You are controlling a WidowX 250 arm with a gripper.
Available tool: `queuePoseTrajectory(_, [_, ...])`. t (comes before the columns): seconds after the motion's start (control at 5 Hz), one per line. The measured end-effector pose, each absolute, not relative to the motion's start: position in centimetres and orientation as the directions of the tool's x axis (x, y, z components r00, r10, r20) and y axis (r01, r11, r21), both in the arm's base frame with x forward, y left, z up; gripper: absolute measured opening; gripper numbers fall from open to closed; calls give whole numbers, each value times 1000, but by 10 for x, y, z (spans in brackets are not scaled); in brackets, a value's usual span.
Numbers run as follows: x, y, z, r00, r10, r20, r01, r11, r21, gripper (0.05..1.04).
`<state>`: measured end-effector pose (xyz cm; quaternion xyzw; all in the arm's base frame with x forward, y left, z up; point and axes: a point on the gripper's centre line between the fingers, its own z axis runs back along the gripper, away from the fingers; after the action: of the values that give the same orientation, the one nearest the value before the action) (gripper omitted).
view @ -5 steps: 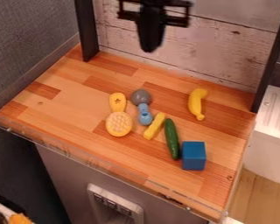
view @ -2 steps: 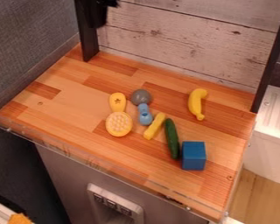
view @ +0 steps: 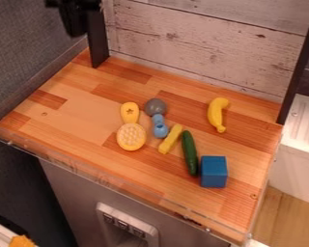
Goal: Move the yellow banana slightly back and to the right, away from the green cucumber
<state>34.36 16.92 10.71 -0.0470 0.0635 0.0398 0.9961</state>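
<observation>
Yellow brush (view: 131, 137): lying patterned face up on the wooden countertop (view: 73, 103); star-marked handle pointing backward
Grey-and-blue toy (view: 160, 126): lying just beside the yellow brush; rounded grey end facing backward; blue end pointing frontward

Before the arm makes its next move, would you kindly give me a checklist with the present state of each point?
1. Gripper clear of the toys: ok, it is off at the upper left.
2. Gripper lined up above a toy: not ok.
3. Banana standing apart from the other toys: ok.
4. Cucumber separated from the blue block: cannot tell; they lie very close.
5. Yellow stick separated from the grey-and-blue toy: cannot tell; any gap is too small to judge.
6. Yellow paddle-shaped toy fully on the wooden top: ok.
</observation>
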Motion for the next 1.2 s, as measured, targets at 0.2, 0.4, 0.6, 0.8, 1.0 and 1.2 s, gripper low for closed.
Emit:
queuePoseTrajectory(0.2, [333, 170, 85, 982, 117, -150, -132, 987, -94, 54])
queuePoseTrajectory(0.4, [327, 172, 70, 986, 107, -131, -119, 989, -92, 54])
queuePoseTrajectory(0.6, [331, 174, 68, 993, 61, -100, -70, 994, -86, 54])
queuePoseTrajectory(0.8, [333, 169, 69, 995, -7, -95, -1, 996, -88, 54])
queuePoseTrajectory(1.0, [340, 156, 68, 993, -76, -93, 68, 994, -87, 54])
queuePoseTrajectory(1.2, [338, 152, 62, 990, -93, -101, 85, 993, -84, 54])
